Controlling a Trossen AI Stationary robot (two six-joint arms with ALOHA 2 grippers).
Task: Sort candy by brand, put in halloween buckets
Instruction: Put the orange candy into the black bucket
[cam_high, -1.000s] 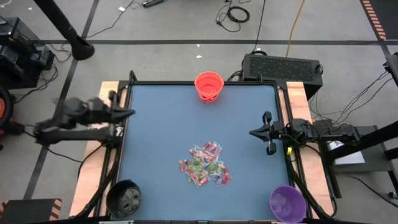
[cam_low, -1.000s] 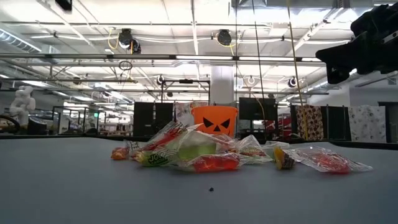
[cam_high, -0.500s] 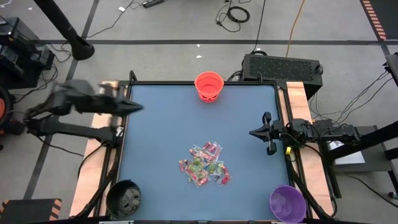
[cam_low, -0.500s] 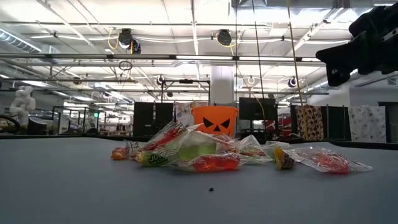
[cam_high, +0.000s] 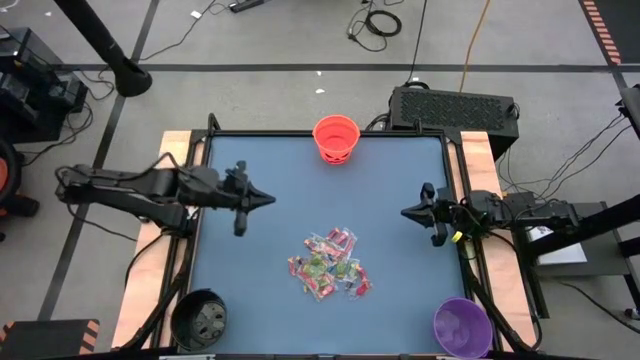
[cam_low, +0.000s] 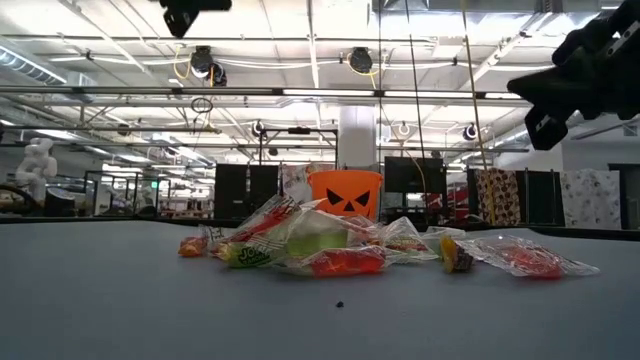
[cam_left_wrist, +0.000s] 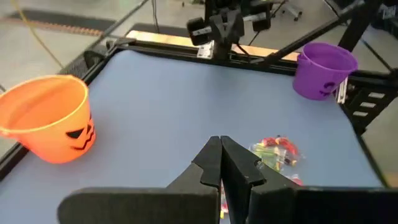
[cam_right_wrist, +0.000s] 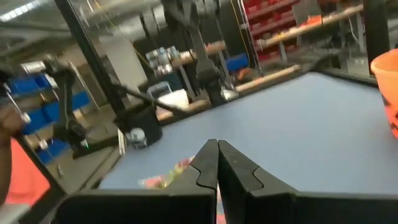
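The heap of small shiny red, pink and green wrapped candy (cam_high: 330, 265) lies mid-bench on the blue-grey bench (cam_high: 290, 170), between both arms. The left hand (cam_high: 262, 199), closed and empty, hovers up-left of it; the right hand (cam_high: 408, 212), also closed, waits slightly nearer, by the right edge.

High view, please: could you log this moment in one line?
left gripper: shut, over table | right gripper: shut, table edge | candy: piled, untouched
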